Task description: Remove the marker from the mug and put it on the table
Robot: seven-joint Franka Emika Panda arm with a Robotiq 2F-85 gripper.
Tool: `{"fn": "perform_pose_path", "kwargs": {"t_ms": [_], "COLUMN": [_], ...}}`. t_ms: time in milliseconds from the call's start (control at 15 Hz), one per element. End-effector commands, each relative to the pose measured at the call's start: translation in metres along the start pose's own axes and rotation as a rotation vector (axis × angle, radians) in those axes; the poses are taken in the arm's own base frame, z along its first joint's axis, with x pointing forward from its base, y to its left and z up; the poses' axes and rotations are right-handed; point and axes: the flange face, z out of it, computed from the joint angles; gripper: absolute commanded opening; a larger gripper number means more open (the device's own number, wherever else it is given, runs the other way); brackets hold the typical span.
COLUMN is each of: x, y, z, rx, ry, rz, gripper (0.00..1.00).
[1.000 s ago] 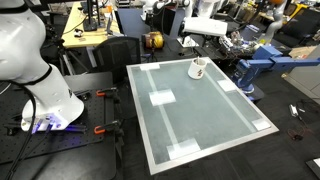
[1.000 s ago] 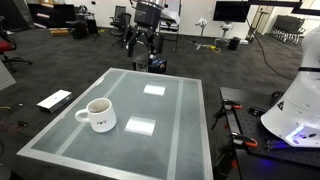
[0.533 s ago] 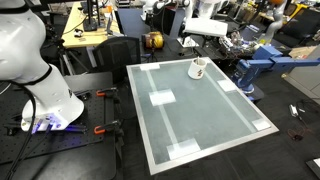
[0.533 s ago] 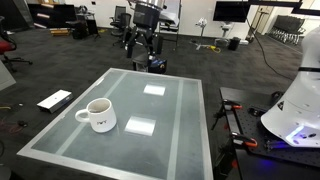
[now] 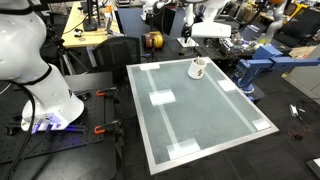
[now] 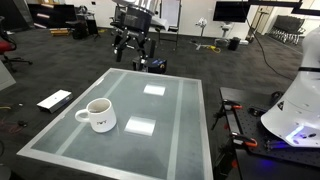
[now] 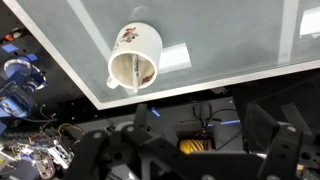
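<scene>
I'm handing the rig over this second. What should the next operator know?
Gripper: open and empty, held high just off the table edge nearest the mug.
Mug: upright on the table, close to that edge.
Marker: inside the mug, leaning on its wall.
Done: nothing yet.
Left: move over the mug, close the fingers on the marker, lift it out and lay it on the table.

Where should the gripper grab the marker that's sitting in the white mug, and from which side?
Take the marker by its upper end near the rim, coming down from above with the gripper closing across its thin shaft. The mug stands upright on the table, so its wall likely covers the rest of the marker and blocks a side approach.
</scene>
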Motion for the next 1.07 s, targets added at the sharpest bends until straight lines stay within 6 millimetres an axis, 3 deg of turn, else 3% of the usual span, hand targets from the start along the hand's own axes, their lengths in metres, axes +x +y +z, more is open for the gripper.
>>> {"fn": "perform_pose_path", "kwargs": {"t_ms": [0, 467, 867, 1000], "x": [0.013, 0.034, 0.03, 0.027], "y": [0.033, 0.063, 0.073, 0.076], "z": [0.014, 0.052, 0.086, 0.095], "rx": [-0.005, 0.048, 0.06, 0.072], "ry": [0.109, 0.161, 0.033, 0.007], "rz": [-0.146, -0.327, -0.308, -0.313], "gripper": [1.0, 1.0, 1.0, 0.95]}}
